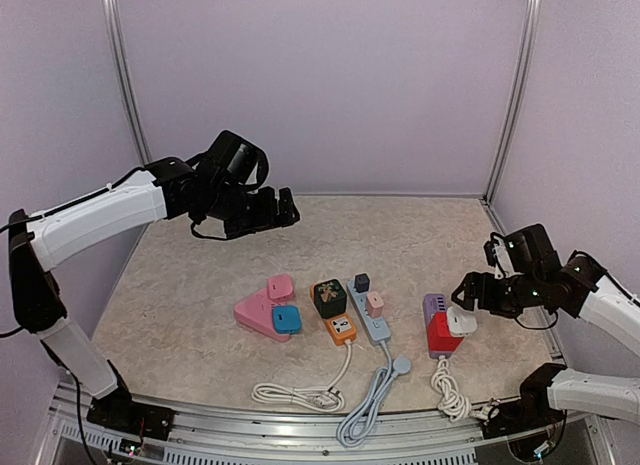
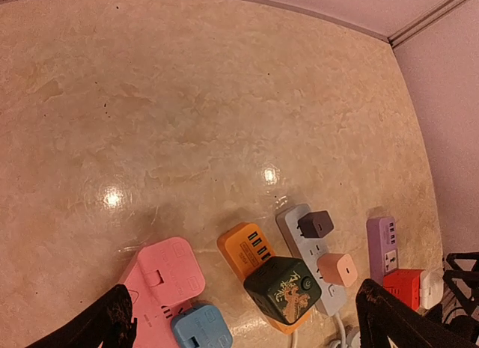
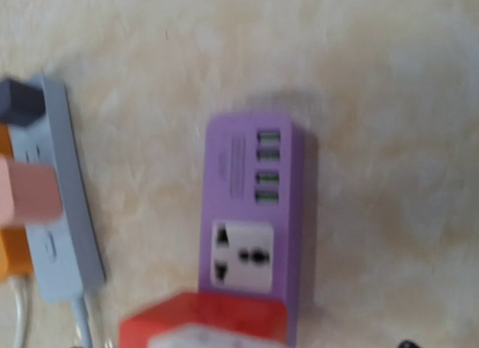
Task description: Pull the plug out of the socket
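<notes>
A purple power strip (image 1: 434, 307) lies at the right of the table, with a red plug block (image 1: 440, 335) on its near end and a white piece (image 1: 461, 322) on the block's right side. It also shows in the right wrist view (image 3: 254, 206), blurred, with the red block (image 3: 202, 322) at the bottom edge. My right gripper (image 1: 472, 290) hovers just right of and above the red block; its fingers do not show in its own view. My left gripper (image 1: 275, 210) is open and empty, high above the back left of the table, with its fingertips (image 2: 112, 322) apart.
A pink socket block (image 1: 258, 310) carries a blue plug (image 1: 287, 319). An orange strip (image 1: 341, 329) carries a dark green cube (image 1: 330, 297). A grey strip (image 1: 370, 320) carries a dark charger (image 1: 362, 282) and a pink charger (image 1: 375, 303). Cables (image 1: 360, 400) coil at the front edge.
</notes>
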### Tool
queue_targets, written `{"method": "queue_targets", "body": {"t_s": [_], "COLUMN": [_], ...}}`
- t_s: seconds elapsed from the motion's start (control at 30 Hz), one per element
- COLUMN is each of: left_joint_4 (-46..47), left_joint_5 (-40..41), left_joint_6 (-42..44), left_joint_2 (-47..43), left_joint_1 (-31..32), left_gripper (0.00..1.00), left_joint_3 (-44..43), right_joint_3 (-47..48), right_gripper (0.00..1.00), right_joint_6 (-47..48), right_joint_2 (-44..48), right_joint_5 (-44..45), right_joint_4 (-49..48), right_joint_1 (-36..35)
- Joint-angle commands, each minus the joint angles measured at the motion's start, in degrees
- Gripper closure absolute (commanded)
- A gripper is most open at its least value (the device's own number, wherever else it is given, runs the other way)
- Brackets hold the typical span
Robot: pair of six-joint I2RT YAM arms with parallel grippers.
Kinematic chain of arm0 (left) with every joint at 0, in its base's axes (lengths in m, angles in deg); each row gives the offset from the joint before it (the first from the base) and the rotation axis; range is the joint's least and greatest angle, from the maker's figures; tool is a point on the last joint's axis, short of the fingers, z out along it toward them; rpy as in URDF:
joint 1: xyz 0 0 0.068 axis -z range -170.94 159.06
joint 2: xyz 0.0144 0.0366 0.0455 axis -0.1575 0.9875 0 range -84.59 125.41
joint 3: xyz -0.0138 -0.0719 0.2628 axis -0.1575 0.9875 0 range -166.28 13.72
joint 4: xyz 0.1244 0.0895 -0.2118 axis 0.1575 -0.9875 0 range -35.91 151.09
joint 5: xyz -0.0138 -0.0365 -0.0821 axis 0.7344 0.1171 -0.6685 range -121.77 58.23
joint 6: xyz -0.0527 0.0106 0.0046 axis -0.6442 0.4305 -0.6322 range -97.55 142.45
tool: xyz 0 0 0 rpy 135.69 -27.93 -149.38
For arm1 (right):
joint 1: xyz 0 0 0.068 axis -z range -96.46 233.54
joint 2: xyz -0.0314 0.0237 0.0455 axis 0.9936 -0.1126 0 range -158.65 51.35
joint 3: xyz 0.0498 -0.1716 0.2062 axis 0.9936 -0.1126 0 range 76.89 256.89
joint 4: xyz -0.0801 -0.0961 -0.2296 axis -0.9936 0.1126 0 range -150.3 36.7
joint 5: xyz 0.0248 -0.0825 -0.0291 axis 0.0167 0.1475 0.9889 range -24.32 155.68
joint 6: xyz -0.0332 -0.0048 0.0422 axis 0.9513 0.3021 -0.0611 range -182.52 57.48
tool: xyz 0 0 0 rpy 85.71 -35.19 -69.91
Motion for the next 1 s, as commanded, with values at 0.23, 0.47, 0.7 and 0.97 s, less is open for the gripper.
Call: {"method": "queue_targets", "body": {"t_s": [0.23, 0.47, 0.7, 0.97], "left_joint_4": [2.4, 1.8, 1.6, 1.8], "left_joint_5": [-2.4, -1.7, -1.9, -2.4], "left_joint_6": [1.4, 1.3, 0.5, -0.1], "left_joint_2": [2.0, 1.9, 2.0, 2.2], "left_joint_1": [0.3, 0.4, 0.4, 0.4], "left_gripper": [0.01, 0.01, 0.01, 0.01], "left_joint_3": [0.5, 0.3, 0.9, 1.4], "right_joint_3": [-6.3, -9.4, -9.5, -10.0], "right_gripper": [0.18, 0.30, 0.38, 0.56], "right_joint_6": [-5.1, -7.1, -8.2, -9.1], "right_joint_2": [6.3, 5.3, 4.0, 1.2], "right_joint_5": [-9.4, -13.4, -13.9, -14.9], "right_joint_4": [3.1, -2.6, -6.3, -10.2], "right_joint_1": [0.6, 0.5, 0.6, 0.5]}}
